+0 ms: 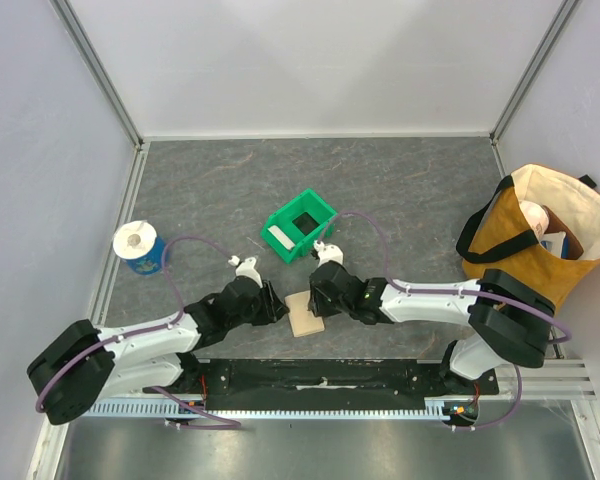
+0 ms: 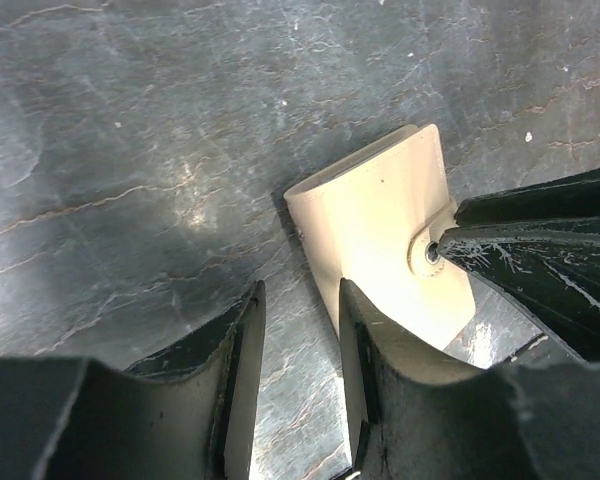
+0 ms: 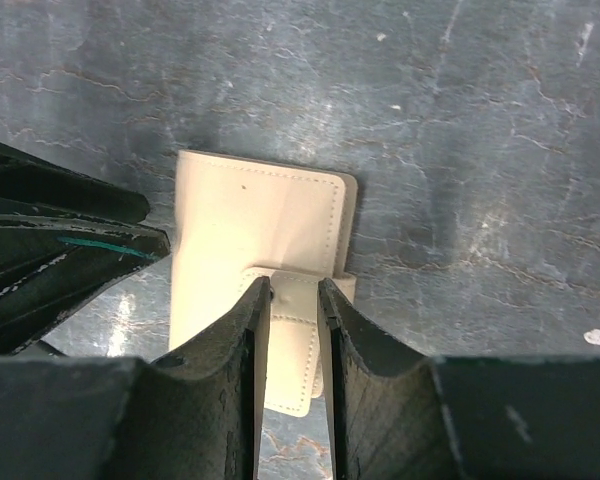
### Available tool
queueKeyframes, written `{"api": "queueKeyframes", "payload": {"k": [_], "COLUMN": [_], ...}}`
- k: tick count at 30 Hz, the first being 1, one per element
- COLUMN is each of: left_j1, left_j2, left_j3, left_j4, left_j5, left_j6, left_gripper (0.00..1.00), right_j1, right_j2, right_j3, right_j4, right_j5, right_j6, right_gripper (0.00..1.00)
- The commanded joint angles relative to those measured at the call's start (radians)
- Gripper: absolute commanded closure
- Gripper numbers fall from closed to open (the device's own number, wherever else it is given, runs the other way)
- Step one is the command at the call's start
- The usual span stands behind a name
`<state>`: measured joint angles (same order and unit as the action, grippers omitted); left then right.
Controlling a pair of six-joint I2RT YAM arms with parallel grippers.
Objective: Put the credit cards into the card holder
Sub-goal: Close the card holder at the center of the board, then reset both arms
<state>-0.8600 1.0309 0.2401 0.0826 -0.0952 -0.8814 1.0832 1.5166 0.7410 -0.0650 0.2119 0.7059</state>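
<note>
The tan card holder [image 1: 305, 312] lies folded shut on the dark table between both grippers. In the left wrist view it [image 2: 375, 225] shows its round snap [image 2: 427, 252]. My left gripper [image 2: 300, 290] is open at its left edge, with bare table between the fingers. My right gripper [image 3: 294, 285] is slightly open, and its fingers straddle the holder's strap tab [image 3: 295, 345] from above. In the top view the left gripper [image 1: 278, 305] and the right gripper [image 1: 318, 292] flank the holder. A whitish card [image 1: 278, 238] lies in the green bin. No other card shows.
The green plastic bin [image 1: 316, 208] stands just behind the grippers. A blue cup with a white roll [image 1: 138, 247] is at the left. A tan tote bag [image 1: 545, 232] stands at the right. Grey walls enclose the table.
</note>
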Motion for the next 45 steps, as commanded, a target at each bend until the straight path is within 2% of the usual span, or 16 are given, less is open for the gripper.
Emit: {"api": "queueKeyframes", "payload": {"k": [1,5,10,15,17,19,21,24,25,27,29,32,34,38,41,45], "left_j1": [-0.004,-0.004,-0.005,-0.002,-0.002,-0.002,-0.001,-0.002,-0.004,-0.002,-0.002,0.021,0.103,0.33,0.346,0.345], "left_j2": [0.058,0.109,0.141,0.104,0.094,0.077,0.042,-0.059,-0.102,-0.199,-0.279,-0.304,-0.273,-0.168,-0.137,-0.109], "left_j3": [-0.013,-0.009,0.013,0.025,0.041,0.053,0.062,0.083,0.093,0.111,0.136,0.203,0.24,0.29,0.327,0.327], "left_j4": [0.084,0.144,0.172,0.174,0.146,0.106,0.044,-0.142,-0.199,-0.283,-0.337,-0.417,-0.413,-0.354,-0.356,-0.325], "left_j5": [0.04,0.08,0.091,0.088,0.083,0.071,0.033,-0.084,-0.134,-0.219,-0.293,-0.401,-0.396,-0.266,-0.293,-0.247], "left_j6": [-0.014,-0.01,0.004,0.039,0.055,0.065,0.059,0.021,0.01,0.018,0.073,0.156,0.232,0.326,0.364,0.315], "left_gripper": [0.58,0.58,0.58,0.54,0.46,0.39,0.32,0.26,0.16,0.14,0.14,0.13,0.12,0.12,0.11,0.1], "right_j1": [-0.011,-0.019,-0.019,-0.019,-0.023,-0.035,-0.069,-0.13,-0.15,-0.196,-0.239,-0.327,-0.376,-0.523,-0.658,-0.821], "right_j2": [-0.038,-0.033,-0.074,-0.185,-0.228,-0.275,-0.321,-0.393,-0.416,-0.469,-0.519,-0.573,-0.59,-0.59,-0.59,-0.552], "right_j3": [-0.029,-0.057,-0.129,-0.158,-0.152,-0.155,-0.157,-0.157,-0.157,-0.157,-0.155,-0.155,-0.149,-0.143,-0.15,-0.195], "right_j4": [0.002,0.024,0.143,0.137,0.078,0.024,-0.016,-0.071,-0.085,-0.133,-0.168,-0.197,-0.213,-0.22,-0.213,-0.132], "right_j5": [0.041,0.0,-0.109,-0.085,-0.019,0.047,0.083,0.116,0.133,0.179,0.217,0.26,0.293,0.322,0.328,0.383], "right_j6": [0.006,0.021,0.061,0.058,0.053,0.037,0.011,-0.031,-0.046,-0.068,-0.091,-0.124,-0.15,-0.207,-0.22,-0.194], "right_gripper": [0.67,0.65,0.65,0.62,0.57,0.46,0.43,0.4,0.39,0.22,0.14,0.04,0.02,0.02,0.02,0.02]}}
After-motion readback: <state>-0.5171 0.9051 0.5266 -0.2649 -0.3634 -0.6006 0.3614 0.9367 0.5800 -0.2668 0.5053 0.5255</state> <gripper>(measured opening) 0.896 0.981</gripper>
